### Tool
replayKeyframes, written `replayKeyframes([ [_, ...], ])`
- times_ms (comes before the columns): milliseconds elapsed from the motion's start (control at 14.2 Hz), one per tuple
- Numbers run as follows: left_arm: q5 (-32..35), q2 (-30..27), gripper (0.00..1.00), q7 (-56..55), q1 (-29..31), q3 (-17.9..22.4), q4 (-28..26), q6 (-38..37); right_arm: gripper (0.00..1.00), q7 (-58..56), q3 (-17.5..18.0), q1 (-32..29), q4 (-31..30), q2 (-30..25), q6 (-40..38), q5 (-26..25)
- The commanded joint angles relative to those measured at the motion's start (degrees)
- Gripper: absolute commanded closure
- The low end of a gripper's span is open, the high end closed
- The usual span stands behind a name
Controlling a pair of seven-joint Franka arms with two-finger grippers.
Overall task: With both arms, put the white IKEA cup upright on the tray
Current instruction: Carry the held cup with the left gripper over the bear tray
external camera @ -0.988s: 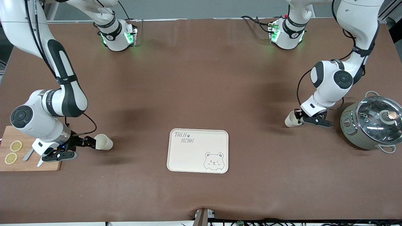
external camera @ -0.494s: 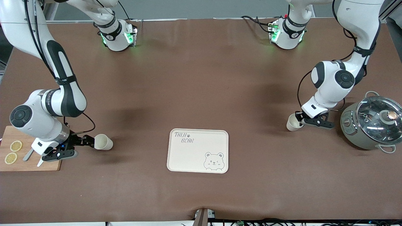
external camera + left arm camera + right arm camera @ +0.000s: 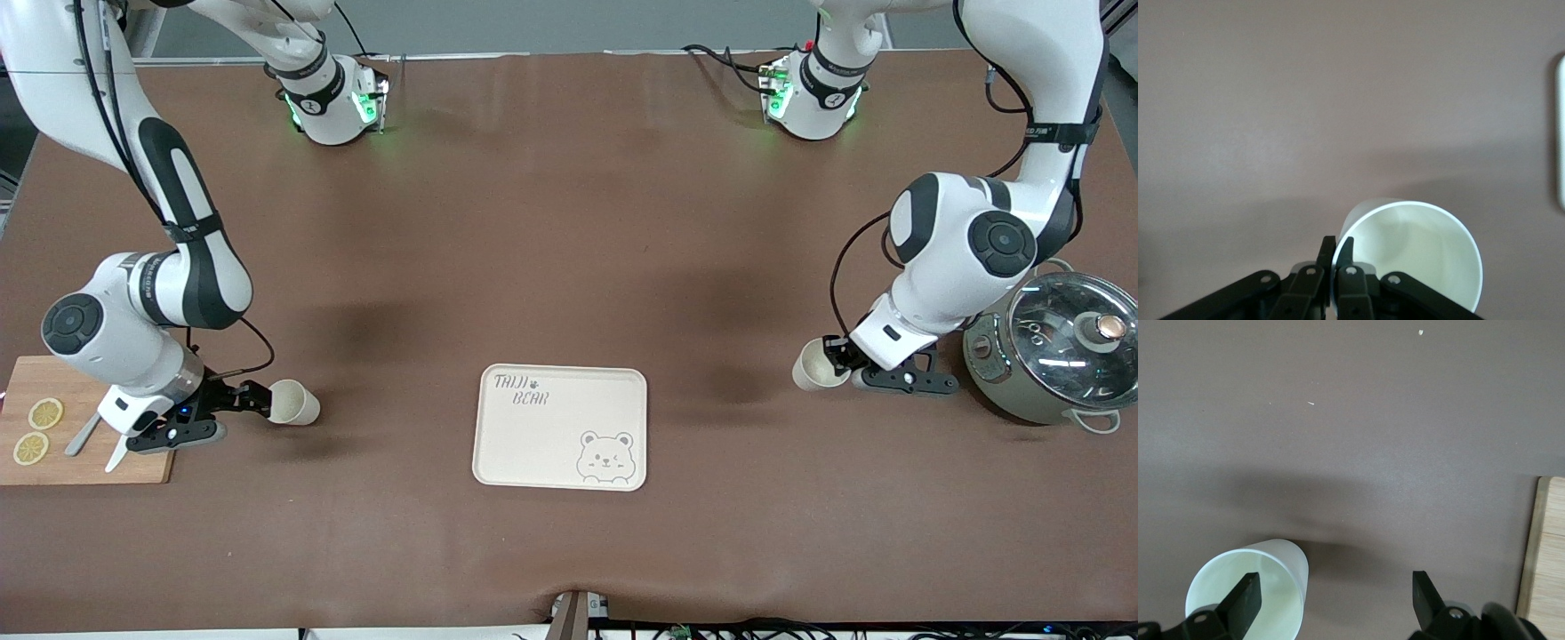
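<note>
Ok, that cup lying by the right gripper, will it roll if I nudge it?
Probably. The cup lies on its round side, so a sideways push would likely roll it, curving if it tapers. It looks thin-walled and light, so the open right gripper, both fingers still above it, may shove it before pinching.

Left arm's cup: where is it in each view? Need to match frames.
Front view: cup between the tray and the pot, toward the left arm's end of the table, its rim in the left end effector.
Left wrist view: cup close up, mouth toward the camera, rim pinched by the end effector.
Right wrist view: not in it; that is the other cup.
Shared landmark: the tray, whose edge shows in the left wrist view.
</note>
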Motion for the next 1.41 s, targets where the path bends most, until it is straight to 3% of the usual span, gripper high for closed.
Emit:
replayKeyframes([
  [0,-0.66,1.04,1.0,-3.77,-1.15,-0.75,5.0,-4.82,0.0,-0.58,0.54,-0.42,-1.18,-0.37,1.49,-0.49],
  [564,0.56,6.83,1.0,-17.74,-9.32,-0.48,16.6,-12.65,0.0,-0.58,0.54,0.1,-3.55,0.33,5.09,-0.49],
  [1340,7.68,25.2,1.0,-40.68,-23.21,0.48,34.27,-12.49,0.0,-0.76,0.54,0.54,-7.6,0.33,10.54,-0.49],
])
